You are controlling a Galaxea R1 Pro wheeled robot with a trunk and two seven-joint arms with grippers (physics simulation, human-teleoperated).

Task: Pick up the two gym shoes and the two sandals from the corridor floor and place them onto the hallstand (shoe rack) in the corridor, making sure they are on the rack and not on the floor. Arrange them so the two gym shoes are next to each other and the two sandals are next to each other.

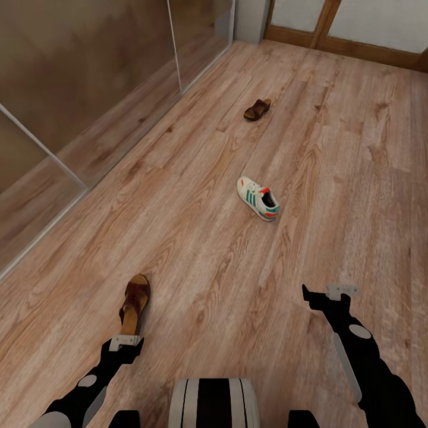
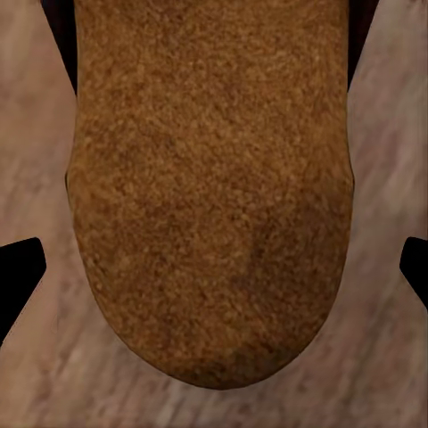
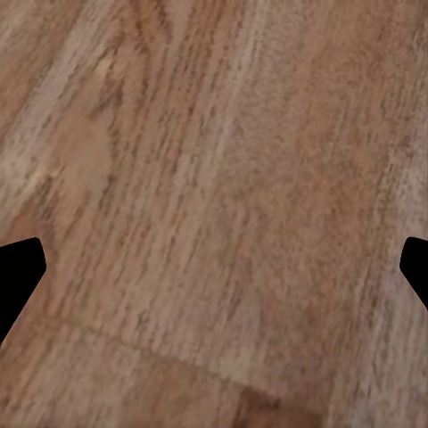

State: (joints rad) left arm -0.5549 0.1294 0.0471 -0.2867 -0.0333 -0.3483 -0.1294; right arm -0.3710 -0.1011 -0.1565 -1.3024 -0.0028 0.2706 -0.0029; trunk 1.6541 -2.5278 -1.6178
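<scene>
- Wood-grain planks of the corridor floor [image 1: 333,178] spread before us in the head view, with glass panels along the left and a wood-framed wall at the far end.
- Three shoes lie on those planks: the near sandal [image 1: 135,303] just ahead of our left gripper [image 1: 123,342], one gym shoe [image 1: 258,198] mid-floor, and the far sandal [image 1: 257,109] well beyond it. Our right gripper [image 1: 336,293] hangs over bare floor, holding nothing.
- From the left wrist view, we look straight down at the near sandal's tan insole [image 2: 209,192], its rounded heel end lying between the two dark fingertips [image 2: 20,272], which stand spread wide on either side and apart from it.
- From the right wrist view, we find bare floor [image 3: 214,178] between fingertips [image 3: 18,267] parted just as wide.
- We judge the task barely begun: every shoe we can see lies on the floor, and gripping the near sandal looks like the step in hand.
</scene>
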